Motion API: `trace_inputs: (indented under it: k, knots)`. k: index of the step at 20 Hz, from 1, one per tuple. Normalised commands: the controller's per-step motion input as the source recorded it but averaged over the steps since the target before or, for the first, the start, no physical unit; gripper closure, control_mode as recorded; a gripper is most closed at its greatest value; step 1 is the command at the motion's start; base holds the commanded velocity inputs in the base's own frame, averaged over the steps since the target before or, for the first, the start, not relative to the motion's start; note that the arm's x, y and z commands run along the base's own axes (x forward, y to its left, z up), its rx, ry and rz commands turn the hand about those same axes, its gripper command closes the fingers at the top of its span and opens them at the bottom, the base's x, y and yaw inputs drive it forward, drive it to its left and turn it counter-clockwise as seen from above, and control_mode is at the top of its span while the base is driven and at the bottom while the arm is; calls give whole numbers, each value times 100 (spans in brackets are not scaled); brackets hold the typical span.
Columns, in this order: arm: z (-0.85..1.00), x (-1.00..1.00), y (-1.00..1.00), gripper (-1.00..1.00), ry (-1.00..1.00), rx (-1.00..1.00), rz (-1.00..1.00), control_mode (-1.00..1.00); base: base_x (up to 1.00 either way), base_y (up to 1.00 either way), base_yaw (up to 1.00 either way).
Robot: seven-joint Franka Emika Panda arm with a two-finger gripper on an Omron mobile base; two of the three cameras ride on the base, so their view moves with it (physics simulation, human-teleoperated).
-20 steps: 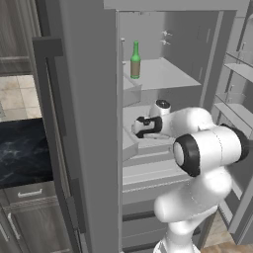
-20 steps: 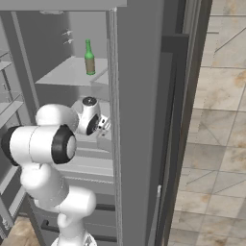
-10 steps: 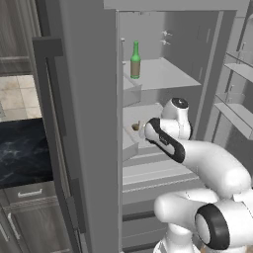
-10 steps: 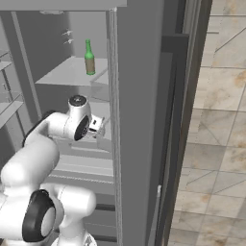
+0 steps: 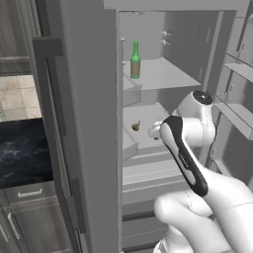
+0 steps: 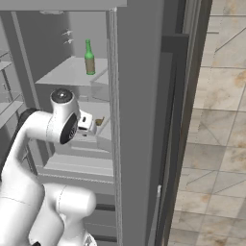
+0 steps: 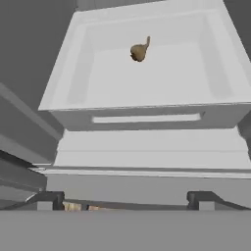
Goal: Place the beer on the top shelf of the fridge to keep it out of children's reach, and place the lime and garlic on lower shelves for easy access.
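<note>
Currently the fridge [image 5: 89,123] stands open, a tall cabinet of flat matte grey panels with a pale grey, smooth interior. All places below are given relative to it.

Top shelf [image 5: 163,71]: a wide, plain, flat panel. The beer [image 5: 135,61], a slim green glass bottle with a narrow neck, green cap and tan label, stands upright on this shelf near its middle. The right base view shows the same bottle [image 6: 89,57] on the shelf [image 6: 67,74], well away from the fridge's inner side walls.

Lower shelves: beneath the top shelf sits a box-like open bin [image 7: 147,105], pale grey, with straight walls and a shallow rectangular recess moulded into its front face. The garlic [image 7: 139,50] lies on the bin floor toward the rear, clear of all walls. It is a small, dull tan-brown bulb, roundish, with a short stem pointing up. The left base view shows it [image 5: 136,126] as a small brown lump on the level below the beer. Flat pale ledges continue below the bin.

Gripper [image 7: 125,198]: two small dark, blocky fingertips rise at the bottom of the hand view, set wide apart with nothing between them. The gripper is in front of the bin, well short of the garlic. The white, glossy arm [image 5: 197,133] with dark joint bands reaches into the fridge at mid height.
</note>
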Motion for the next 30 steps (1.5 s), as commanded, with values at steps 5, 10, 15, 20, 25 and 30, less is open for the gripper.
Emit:
trace_inputs:
  k: [5,10,15,20,25,30]
  knots:
    - [77,-70,0,-100,0,0,1,-100,0,0,0]
    - [46,-68,0,-100,0,0,0,-100,0,0,0]
    - [20,-60,0,-100,0,0,0,-100,0,0,0]
    - [25,-43,0,-100,0,0,0,-100,0,0,0]
    - [23,-46,0,-100,0,0,0,-100,0,0,0]
    - [0,0,0,-100,0,0,0,100,-74,0,1]
